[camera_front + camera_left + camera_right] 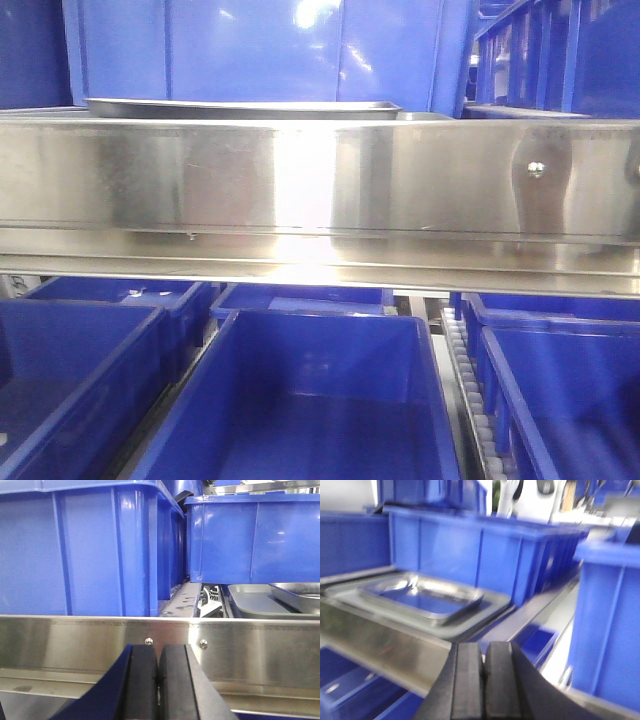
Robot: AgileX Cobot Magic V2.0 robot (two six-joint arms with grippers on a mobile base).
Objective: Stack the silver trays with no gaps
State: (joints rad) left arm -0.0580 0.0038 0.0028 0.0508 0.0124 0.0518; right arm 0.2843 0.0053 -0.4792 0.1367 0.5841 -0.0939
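Front view: a broad steel rail (300, 185) spans the frame from side to side, with a screw (537, 169) near its right end. Just above the rail's top edge, the thin rim of the silver trays (240, 106) shows as a flat band, set in front of tall blue bins (260, 45). Below the rail, open blue bins (300, 400) stand in rows, and a roller track (470, 390) runs between two of them.

Left wrist view: the left end effector (159, 680) has its two black pads pressed together with nothing between them, and sits low before the same kind of steel rail (260, 650), which carries two small screws. Beyond the rail stand a large blue bin (75, 550) on the left and another (255, 540) on the right; the silver trays (270, 600) lie at right, under the right bin's lower edge — a smaller pan's corner rests tilted inside a larger one.

Right wrist view (somewhat blurred): the right end effector (482, 682) likewise has its pads closed against each other, holding nothing. To its upper left, behind a steel rail (375, 640), lie the silver trays (427, 597) — a smaller shiny pan sits within a wider grey pan, turned slightly askew to the outer rim. Blue bins (470, 550) stand right behind the trays, and another blue bin (610, 615) rises at right
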